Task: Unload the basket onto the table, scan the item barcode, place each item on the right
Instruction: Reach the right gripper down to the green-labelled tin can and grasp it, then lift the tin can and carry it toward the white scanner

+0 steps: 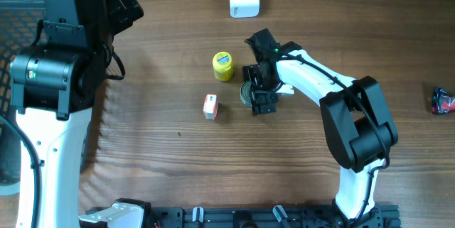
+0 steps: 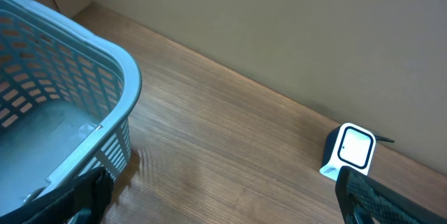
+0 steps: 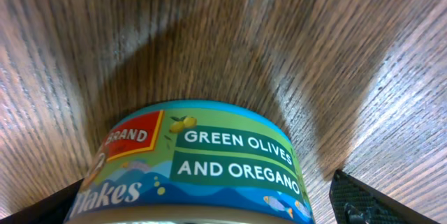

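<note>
The table (image 1: 142, 150) holds a blue basket (image 2: 70, 63), yellow jar (image 1: 222, 65), small box (image 1: 210, 106) and red packet (image 1: 443, 101).

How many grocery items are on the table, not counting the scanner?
4: a yellow jar near the centre, a small red-and-white box close by it, a labelled can under the right tool, a red packet at the right edge. The arms may hide more.

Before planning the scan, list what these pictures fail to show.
Can: right wrist view, bottom edge cuts it off, no barcode visible; overhead, the right gripper mostly covers it.
Small box: overhead, print too small.
Red-black object: overhead, at the right edge, too small to identify.
</note>
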Controlling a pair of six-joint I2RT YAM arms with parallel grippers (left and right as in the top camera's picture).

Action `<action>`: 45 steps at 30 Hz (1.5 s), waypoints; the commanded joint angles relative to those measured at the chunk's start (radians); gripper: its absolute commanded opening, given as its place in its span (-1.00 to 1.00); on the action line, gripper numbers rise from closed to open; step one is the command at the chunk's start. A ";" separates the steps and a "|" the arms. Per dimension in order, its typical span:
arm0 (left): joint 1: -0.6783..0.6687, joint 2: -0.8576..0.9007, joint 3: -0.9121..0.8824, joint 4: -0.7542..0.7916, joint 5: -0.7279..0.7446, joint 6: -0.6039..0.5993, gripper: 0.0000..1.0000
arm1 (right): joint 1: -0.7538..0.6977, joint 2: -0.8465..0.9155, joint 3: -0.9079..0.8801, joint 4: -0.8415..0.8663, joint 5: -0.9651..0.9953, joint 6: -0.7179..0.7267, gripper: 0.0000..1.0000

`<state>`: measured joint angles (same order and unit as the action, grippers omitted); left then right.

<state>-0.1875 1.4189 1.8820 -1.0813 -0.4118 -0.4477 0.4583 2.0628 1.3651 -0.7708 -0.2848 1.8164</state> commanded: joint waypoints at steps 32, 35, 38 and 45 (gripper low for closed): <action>0.005 -0.015 -0.005 -0.031 -0.008 -0.033 1.00 | -0.134 0.032 0.004 -0.197 -0.785 -0.927 0.26; 0.005 -0.015 -0.005 -0.031 -0.008 -0.032 1.00 | -0.155 0.032 0.003 -0.272 -0.903 -1.001 0.26; 0.005 -0.015 -0.005 -0.031 -0.008 -0.032 1.00 | -0.155 0.032 0.003 -0.291 -0.929 -1.013 0.26; 0.005 -0.015 -0.005 -0.034 -0.008 -0.032 1.00 | -0.154 0.032 0.003 -0.409 -1.036 -1.085 0.22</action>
<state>-0.1875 1.4189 1.8820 -1.1152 -0.4114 -0.4698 0.3027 2.0781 1.3678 -1.1568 -1.2118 0.7834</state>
